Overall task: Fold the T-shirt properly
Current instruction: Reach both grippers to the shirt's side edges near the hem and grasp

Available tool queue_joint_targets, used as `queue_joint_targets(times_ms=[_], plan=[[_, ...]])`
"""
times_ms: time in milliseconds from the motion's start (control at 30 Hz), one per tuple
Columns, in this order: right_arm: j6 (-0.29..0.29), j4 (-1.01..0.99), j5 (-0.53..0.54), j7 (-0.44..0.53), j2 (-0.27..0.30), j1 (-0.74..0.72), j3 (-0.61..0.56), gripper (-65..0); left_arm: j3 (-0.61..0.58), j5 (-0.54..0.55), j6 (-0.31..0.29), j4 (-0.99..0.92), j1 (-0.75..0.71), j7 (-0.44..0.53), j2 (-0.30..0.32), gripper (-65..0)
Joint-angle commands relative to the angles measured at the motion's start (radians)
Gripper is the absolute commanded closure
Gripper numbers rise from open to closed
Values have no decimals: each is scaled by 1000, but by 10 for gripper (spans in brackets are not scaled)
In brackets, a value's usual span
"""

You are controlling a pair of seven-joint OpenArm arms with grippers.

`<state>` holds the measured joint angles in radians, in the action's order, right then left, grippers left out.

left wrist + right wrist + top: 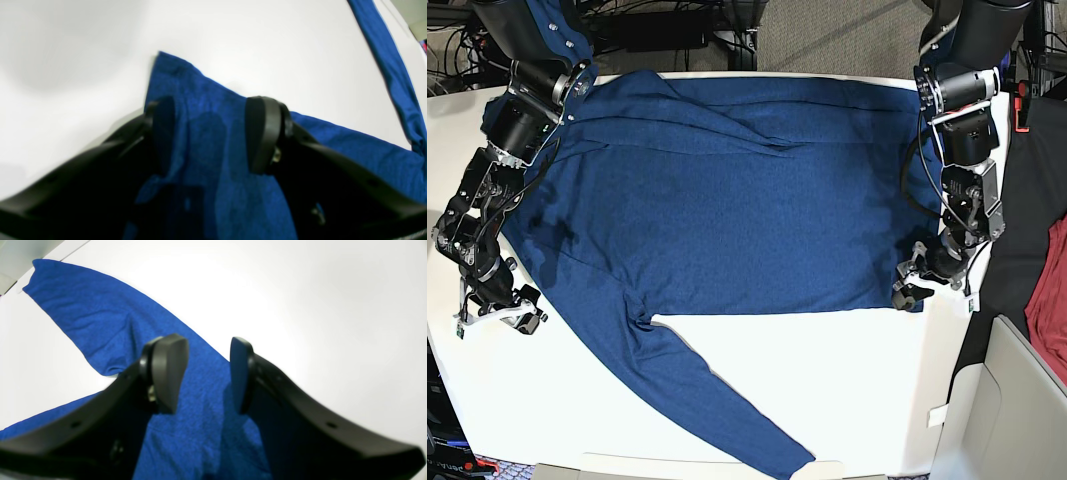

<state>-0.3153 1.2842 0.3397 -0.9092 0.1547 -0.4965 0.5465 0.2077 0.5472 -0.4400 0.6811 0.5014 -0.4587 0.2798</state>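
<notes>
The dark blue long-sleeved T-shirt (727, 190) lies spread flat across the white table (827, 390). One sleeve (717, 405) runs out to the front edge. My left gripper (908, 292) is at the shirt's hem corner on the right. In the left wrist view (211, 133) its jaws are open and straddle that corner of the fabric (200, 110). My right gripper (520, 318) is at the shirt's left edge near the armpit. In the right wrist view (203, 373) it is open over the fabric (200, 413), with the sleeve (83, 313) stretching away from it.
A red cloth (1049, 310) and a dark surface (1017, 200) lie off the table's right side, with a white panel (1007, 400) at the lower right. Cables and stands run behind the table's far edge. A thin blue strip of sleeve (390, 66) crosses the left wrist view.
</notes>
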Motion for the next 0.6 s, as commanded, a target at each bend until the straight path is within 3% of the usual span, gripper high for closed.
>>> queue_joint_targets(times_ms=[0, 67, 167, 400, 567], plan=[[-9, 18, 17, 22, 15, -32, -1, -252, -18, 3, -4, 1, 26, -7, 9, -327], [-9, 18, 17, 22, 15, -34, -1, -252, -44, 3, -4, -2, 23, -7, 6, -323], [-9, 18, 17, 22, 15, -41, -1, -252, -89, 4, -6, -2, 19, -7, 5, -267], [-9, -13, 17, 28, 15, -58, -3, -252, -100, 4, -6, 4, 18, -12, 11, -35], [-2, -97, 17, 103, 15, -64, -16, -253, -100, 6, -6, 65, -5, -44, 34, -18]])
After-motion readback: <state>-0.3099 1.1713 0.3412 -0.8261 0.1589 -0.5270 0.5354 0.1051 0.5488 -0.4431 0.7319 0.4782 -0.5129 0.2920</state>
